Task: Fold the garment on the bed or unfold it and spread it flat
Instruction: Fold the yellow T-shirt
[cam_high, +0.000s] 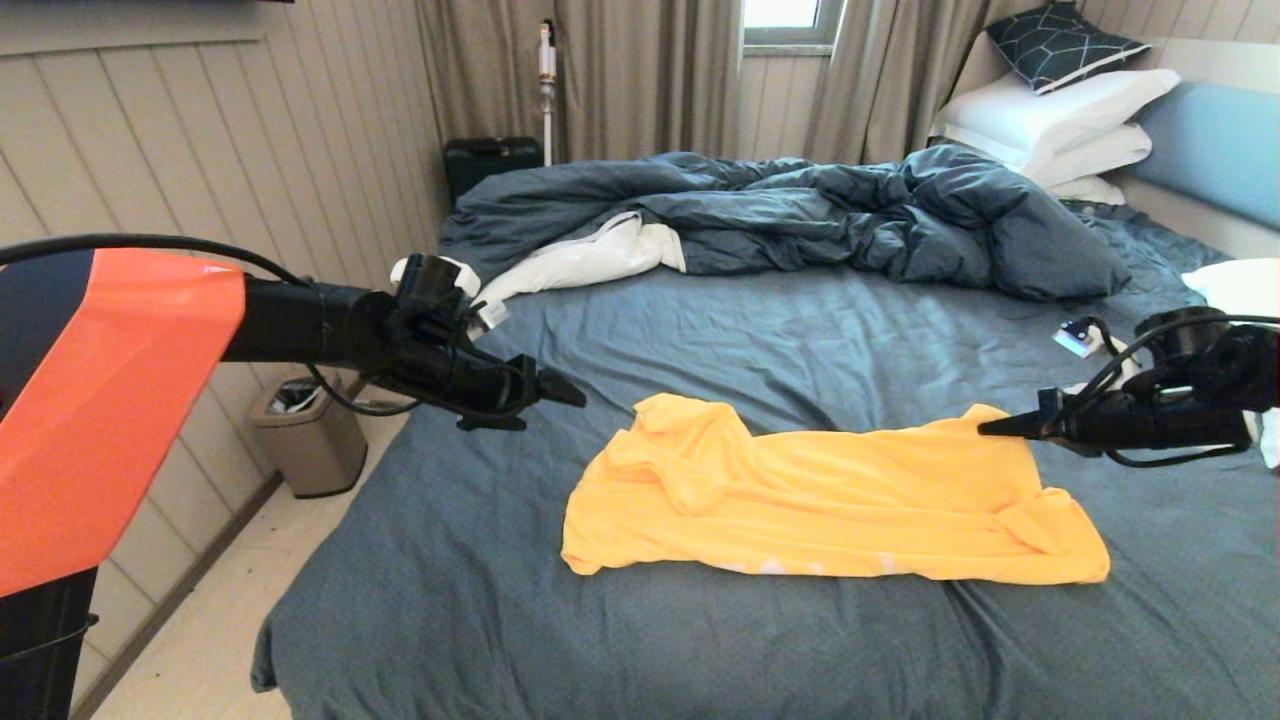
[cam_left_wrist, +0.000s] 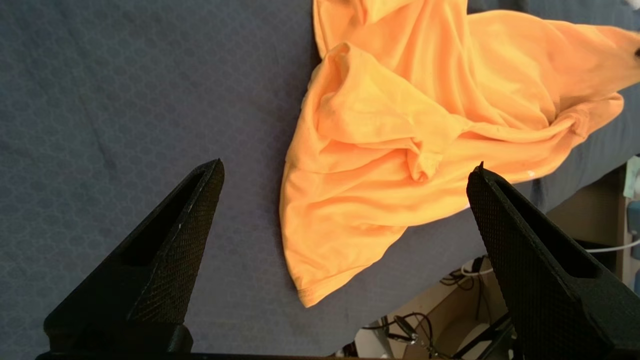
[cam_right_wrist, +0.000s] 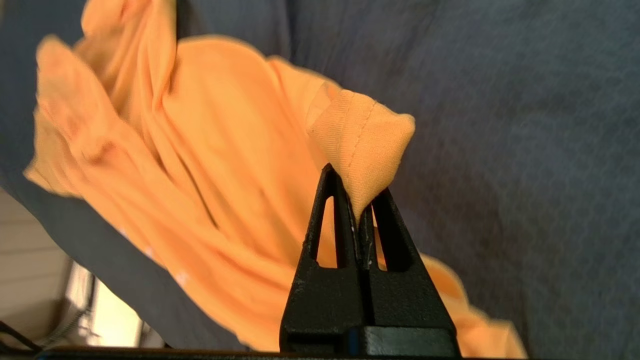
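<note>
Nearest the head camera: left arm's orange shell, running out to the left gripper (cam_high: 560, 392), poised above the bed (cam_high: 420, 600) off the garment's left end; fingers (cam_left_wrist: 170, 250) spread wide, nothing between them, cloth below and apart from both tips. Garment (cam_high: 820, 500): yellow-orange T-shirt, lying crosswise on the slate-blue sheet near the closest edge of the bed, bunched into a long rumpled band, left end heaped in folds, faint pale print along the near hem. Right gripper (cam_high: 985, 428): at the garment's far right corner, fingers pressed together on a small peak of stitched hem (cam_right_wrist: 362, 150), that corner lifted off the sheet. Step in hand, by judgement: right gripper alone moving its corner, left gripper waiting; right end secured, left end not yet. Next move likely calls for lowering the left fingers onto a single-layer edge of the heaped left end, then drawing the two ends apart without dragging the sheet. Dark blue duvet (cam_high: 800, 215) rumpled along the far side of the bed, well apart.
</note>
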